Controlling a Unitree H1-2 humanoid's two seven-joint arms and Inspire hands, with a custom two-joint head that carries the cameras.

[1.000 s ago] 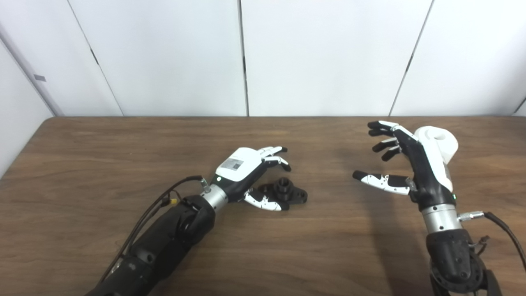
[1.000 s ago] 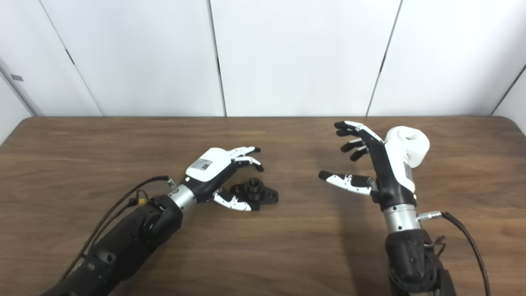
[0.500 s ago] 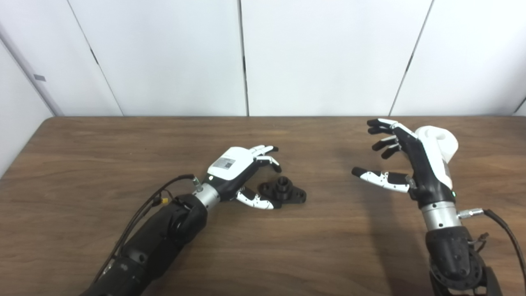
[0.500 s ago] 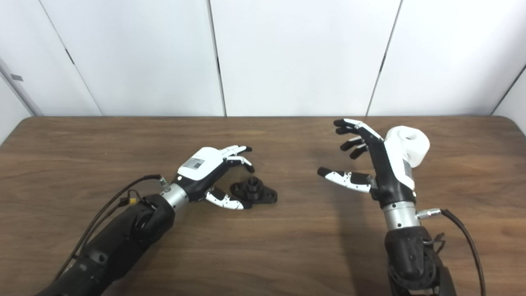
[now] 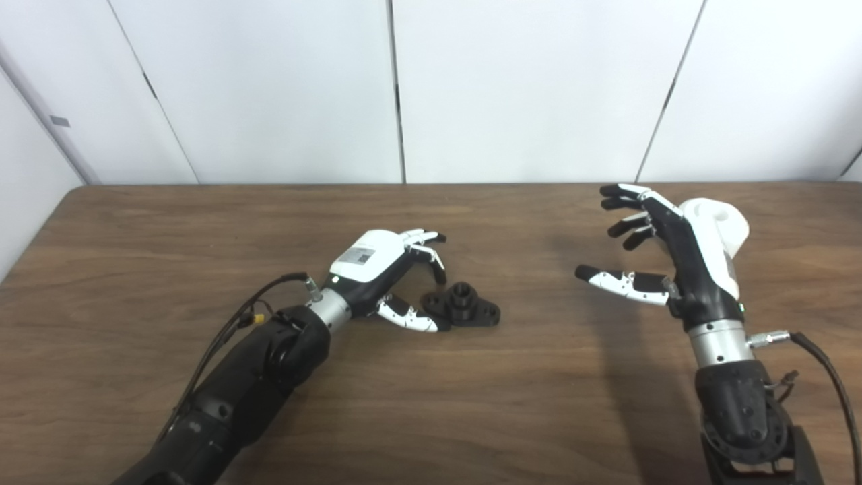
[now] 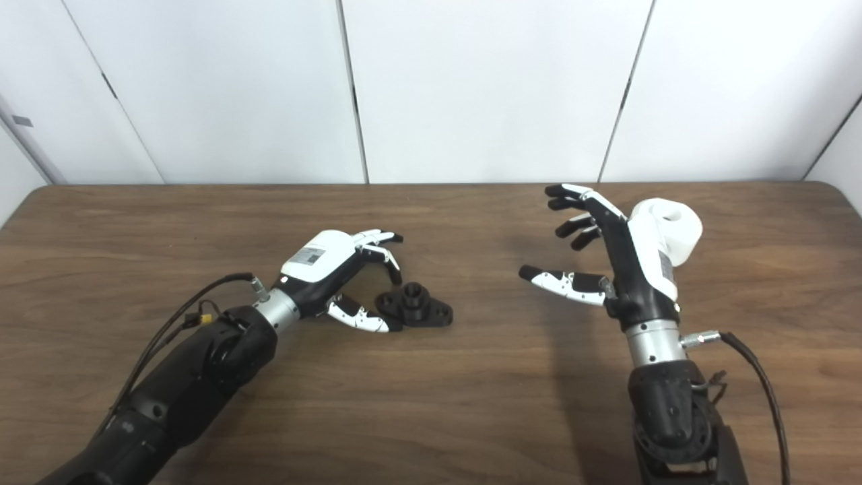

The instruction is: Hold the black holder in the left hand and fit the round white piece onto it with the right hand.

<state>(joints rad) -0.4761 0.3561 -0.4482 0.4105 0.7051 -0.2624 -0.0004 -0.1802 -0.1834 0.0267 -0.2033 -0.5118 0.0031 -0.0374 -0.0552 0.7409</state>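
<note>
Left hand [image 5: 377, 266] open beside black holder [image 5: 463, 311] — thumb perhaps touching

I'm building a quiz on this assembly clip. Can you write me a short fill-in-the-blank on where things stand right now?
1. The black holder lies on the ____.
2. The left hand holds ____.
3. The round white piece sits behind the ____ hand.
4. The fingers of the right hand are spread ____.

Missing words: table; nothing; right; apart

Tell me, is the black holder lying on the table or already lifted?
Lying on the table. The black holder rests flat there; the open left hand is beside it, not gripping.
</note>
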